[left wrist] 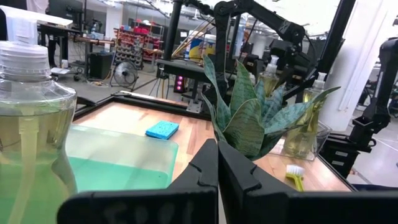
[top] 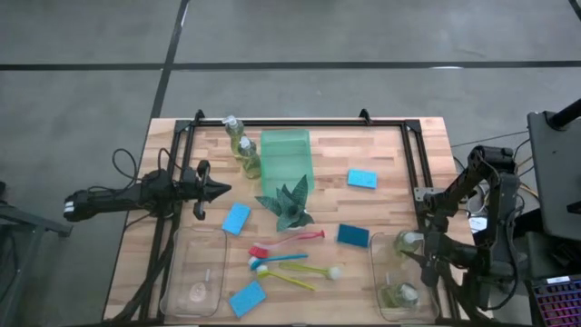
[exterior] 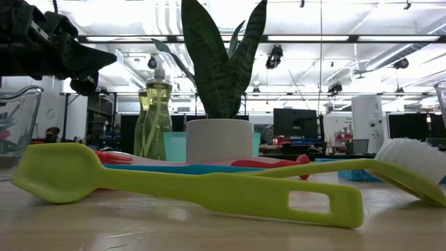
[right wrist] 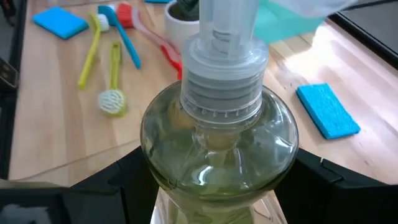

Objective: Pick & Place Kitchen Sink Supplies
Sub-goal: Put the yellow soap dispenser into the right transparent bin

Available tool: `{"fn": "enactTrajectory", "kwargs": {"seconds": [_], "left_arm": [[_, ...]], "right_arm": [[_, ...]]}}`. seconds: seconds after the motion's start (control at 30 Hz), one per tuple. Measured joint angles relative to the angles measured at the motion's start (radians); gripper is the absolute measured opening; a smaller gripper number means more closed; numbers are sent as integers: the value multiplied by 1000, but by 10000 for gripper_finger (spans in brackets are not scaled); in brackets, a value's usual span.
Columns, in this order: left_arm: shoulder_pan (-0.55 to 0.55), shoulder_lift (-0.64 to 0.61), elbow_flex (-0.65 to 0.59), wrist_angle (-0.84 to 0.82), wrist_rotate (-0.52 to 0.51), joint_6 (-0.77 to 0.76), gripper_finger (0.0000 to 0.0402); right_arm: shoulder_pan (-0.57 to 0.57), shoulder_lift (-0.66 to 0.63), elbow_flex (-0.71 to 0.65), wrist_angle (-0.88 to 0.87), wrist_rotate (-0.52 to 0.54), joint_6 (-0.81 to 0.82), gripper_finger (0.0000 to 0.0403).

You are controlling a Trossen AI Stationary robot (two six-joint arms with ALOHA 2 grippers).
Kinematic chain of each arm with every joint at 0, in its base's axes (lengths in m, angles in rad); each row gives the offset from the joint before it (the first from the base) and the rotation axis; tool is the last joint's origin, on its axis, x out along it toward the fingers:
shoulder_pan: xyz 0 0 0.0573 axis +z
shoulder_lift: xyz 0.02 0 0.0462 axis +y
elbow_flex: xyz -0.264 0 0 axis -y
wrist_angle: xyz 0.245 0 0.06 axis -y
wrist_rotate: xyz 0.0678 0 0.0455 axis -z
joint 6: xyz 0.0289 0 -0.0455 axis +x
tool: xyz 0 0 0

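Note:
My right gripper is part open around a clear bottle of yellow-green soap over the far end of the right clear bin. Another soap bottle is in that bin's near end. My left gripper is shut and hovers above the table, just left and near of two upright soap bottles beside the green tray. Blue sponges lie flat on the table, one more near the front edge. Red, blue and yellow brushes lie together in the middle. My right gripper pinches the soap bottle between its two fingers, one on each side of the rounded body just below the shoulder. The fingers come slanting down from above. The bottle stands upright; whether its base rests on the bin floor is hidden.
The spiky plant in its white pot stands in the table's middle, between the tray and the brushes. A second clear bin sits at the near left. A black frame runs along the far and side edges.

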Motion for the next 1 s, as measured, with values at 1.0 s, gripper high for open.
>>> {"fn": "enactTrajectory", "kwargs": {"seconds": [1.0], "left_arm": [[0,0,0,-1,0,0,0]], "right_arm": [[0,5,-64,54,-176,78,316]]}}
